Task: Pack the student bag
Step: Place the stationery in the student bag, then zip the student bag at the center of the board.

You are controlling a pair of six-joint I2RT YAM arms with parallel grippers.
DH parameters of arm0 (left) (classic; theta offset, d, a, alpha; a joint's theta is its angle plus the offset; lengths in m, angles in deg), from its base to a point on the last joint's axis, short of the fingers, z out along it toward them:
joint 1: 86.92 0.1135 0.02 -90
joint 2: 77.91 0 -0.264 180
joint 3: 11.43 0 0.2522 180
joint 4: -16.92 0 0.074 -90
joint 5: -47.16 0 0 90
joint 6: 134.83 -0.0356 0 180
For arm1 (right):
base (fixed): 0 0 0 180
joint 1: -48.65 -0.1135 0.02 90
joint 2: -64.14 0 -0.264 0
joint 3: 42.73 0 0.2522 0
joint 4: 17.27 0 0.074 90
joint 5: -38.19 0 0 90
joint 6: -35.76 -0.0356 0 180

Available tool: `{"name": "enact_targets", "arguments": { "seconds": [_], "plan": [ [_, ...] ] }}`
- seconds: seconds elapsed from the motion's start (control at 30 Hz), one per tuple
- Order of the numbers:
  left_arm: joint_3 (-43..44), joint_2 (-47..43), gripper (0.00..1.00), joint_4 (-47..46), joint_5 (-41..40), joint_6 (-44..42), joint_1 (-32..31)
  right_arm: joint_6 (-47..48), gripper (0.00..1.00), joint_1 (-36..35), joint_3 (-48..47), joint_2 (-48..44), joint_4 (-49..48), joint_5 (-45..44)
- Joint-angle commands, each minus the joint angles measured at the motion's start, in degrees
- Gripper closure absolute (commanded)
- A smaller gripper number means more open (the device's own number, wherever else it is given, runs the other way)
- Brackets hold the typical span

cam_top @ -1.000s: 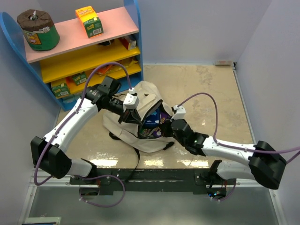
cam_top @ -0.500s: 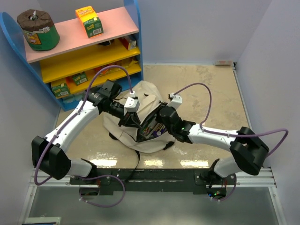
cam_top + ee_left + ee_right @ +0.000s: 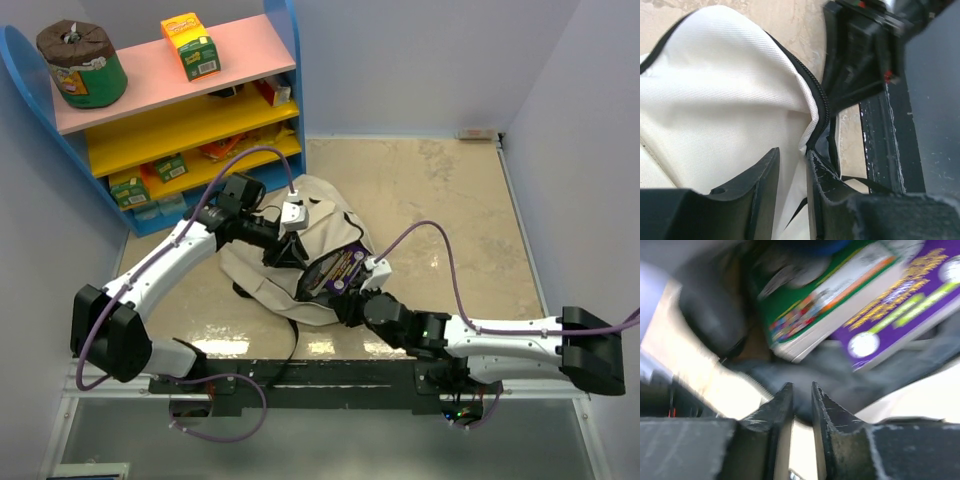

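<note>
The student bag [image 3: 322, 222], beige with black zipper trim, lies on the floor between the arms with its mouth open toward the near right. A purple book [image 3: 340, 268] and a green book [image 3: 815, 290] show inside it against the dark lining. My left gripper [image 3: 283, 255] is closing on the cream fabric by the zipper edge [image 3: 812, 95] at the mouth's left side, with fabric between its fingers in the left wrist view [image 3: 792, 152]. My right gripper [image 3: 346, 300] is part open at the bag's near rim, with dark lining between its jaws in the right wrist view [image 3: 801, 386].
A blue shelf unit [image 3: 180, 110] with pink and yellow boards stands at the back left, holding a green tub [image 3: 82, 65], an orange box [image 3: 190, 45] and small packs. Walls close in the left, back and right. The black arm rail [image 3: 330, 385] runs along the near edge.
My right gripper pulled back from inside the bag's mouth toward the near edge and is now at the near rim. My left gripper shifted slightly right and back with the bag's edge.
</note>
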Motion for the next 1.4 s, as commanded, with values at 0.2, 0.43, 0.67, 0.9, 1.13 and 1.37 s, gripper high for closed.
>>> {"name": "enact_targets", "arguments": {
  "seconds": [0.2,0.43,0.67,0.9,1.13,1.37],
  "plan": [
    [-0.85,-3.81,0.85,-9.77,-2.47,6.71,-0.92,28.68,0.72,-5.45,-12.21,0.04,-0.10,-2.97],
    [-1.38,-4.87,0.86,-8.71,-2.39,6.01,-0.83,47.93,0.56,-5.45,-15.11,2.85,2.26,7.41],
    [-2.00,-5.39,0.87,-10.56,-2.38,7.24,-0.83,54.28,0.33,-5.19,-17.31,-0.83,7.80,10.75],
    [-2.35,-5.57,0.88,-10.03,-2.21,6.98,-0.83,54.72,0.30,-2.03,-20.39,4.07,10.97,16.82],
    [-2.44,-6.98,0.87,-8.71,-2.73,6.01,0.04,56.65,0.32,2.98,-23.55,8.56,13.25,25.17],
    [-2.61,-7.06,0.87,-8.27,-2.47,5.48,0.75,57.35,0.33,4.39,-24.43,9.97,15.45,30.81]
  ]
}}
